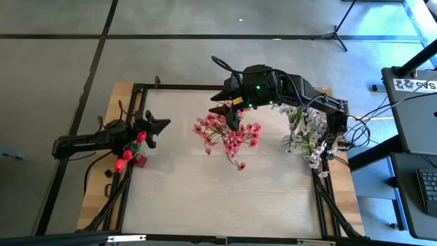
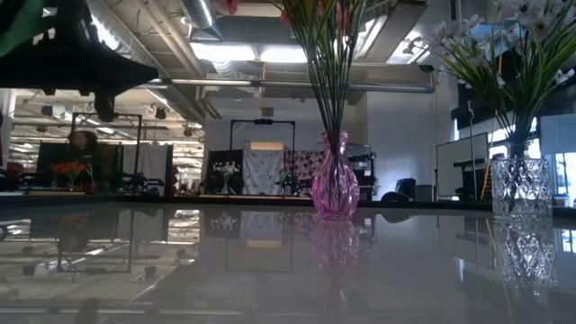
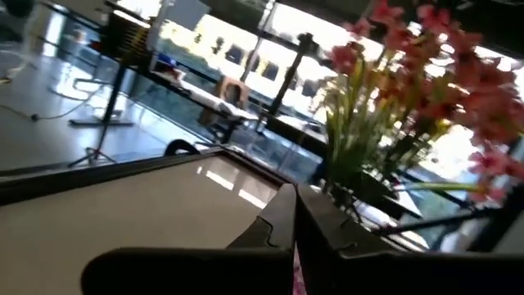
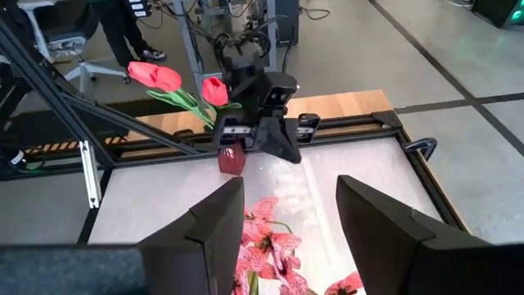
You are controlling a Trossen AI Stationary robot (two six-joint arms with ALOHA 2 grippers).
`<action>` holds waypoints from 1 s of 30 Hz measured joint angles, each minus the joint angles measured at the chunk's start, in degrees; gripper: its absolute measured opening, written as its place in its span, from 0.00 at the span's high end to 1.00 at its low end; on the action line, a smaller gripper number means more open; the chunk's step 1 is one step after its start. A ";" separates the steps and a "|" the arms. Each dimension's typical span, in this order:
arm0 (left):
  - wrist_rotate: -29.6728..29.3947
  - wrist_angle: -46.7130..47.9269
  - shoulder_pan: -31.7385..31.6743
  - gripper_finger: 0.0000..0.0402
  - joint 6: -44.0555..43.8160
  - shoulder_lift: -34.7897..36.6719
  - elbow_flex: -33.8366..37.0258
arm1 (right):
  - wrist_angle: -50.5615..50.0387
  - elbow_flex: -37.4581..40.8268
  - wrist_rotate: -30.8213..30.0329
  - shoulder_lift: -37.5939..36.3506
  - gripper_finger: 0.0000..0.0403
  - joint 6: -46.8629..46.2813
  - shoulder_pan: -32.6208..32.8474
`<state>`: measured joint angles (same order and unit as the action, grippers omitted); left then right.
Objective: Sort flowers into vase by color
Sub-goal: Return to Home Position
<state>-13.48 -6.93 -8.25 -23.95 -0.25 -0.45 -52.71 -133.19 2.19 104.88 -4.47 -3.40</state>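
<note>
- Sorting looks done: red flowers (image 1: pixel 133 145) stand in the red vase (image 1: pixel 141 161) near the table's (image 1: pixel 205 198) left edge; pink flowers (image 1: pixel 225 133) mid-table; white flowers (image 1: pixel 304 133) by the right edge; no loose stems show
- left gripper (image 1: pixel 162 125) beside the red buds, jaws closed, empty
- right gripper (image 4: pixel 291 184) above the pink spray, jaws partly open, empty
- remaining, I judge: parking both arms

**Readable text: almost nothing**

High view: you have one white printed label (image 1: pixel 415 85) on the dark bench top (image 1: pixel 408 113). It sits off the right side of the table (image 1: pixel 205 195), past the white flowers (image 1: pixel 307 133). It's a few characters, too small to read for certain.

Right wrist view: yellow-black hazard striping (image 4: pixel 45 148) low down beyond the table edge, a marking with no letters.

Low and left wrist views: you get nothing legible.
</note>
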 joint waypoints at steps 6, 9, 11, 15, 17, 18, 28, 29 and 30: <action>-4.50 -3.93 0.01 1.00 -1.34 -0.02 -0.25 | 1.24 0.00 4.50 0.00 0.54 0.87 -2.75; -5.48 -5.75 0.00 1.00 -1.27 0.00 -0.26 | 5.23 0.02 8.45 0.00 0.61 2.75 -5.60; -5.48 -5.56 0.00 1.00 -1.23 0.00 -0.26 | 8.10 0.02 9.26 0.00 0.68 4.06 -7.21; -5.48 -5.59 0.00 1.00 -1.04 0.00 -0.26 | 11.96 0.02 15.60 0.00 0.82 5.91 -10.87; -5.51 -5.61 0.00 1.00 -1.02 0.00 -0.26 | 13.12 0.02 18.00 -0.04 0.89 6.49 -12.46; -5.50 -5.59 0.00 1.00 -1.02 0.00 -0.26 | 13.51 0.02 18.53 -0.03 0.93 6.73 -13.20; -5.51 -5.59 0.00 1.00 -1.00 0.00 -0.26 | 15.36 0.37 22.75 -1.52 0.98 10.88 -18.92; -5.50 -5.57 0.00 1.00 -1.00 0.00 -0.26 | 15.62 1.09 22.96 -2.22 0.99 11.57 -19.12; -5.51 -5.56 0.00 1.00 -1.00 0.00 -0.26 | 15.81 2.25 22.92 -3.27 0.99 12.28 -19.67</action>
<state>-18.98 -12.49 -8.25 -24.95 -0.25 -0.71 -36.90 -130.94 25.11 101.61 7.81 -23.07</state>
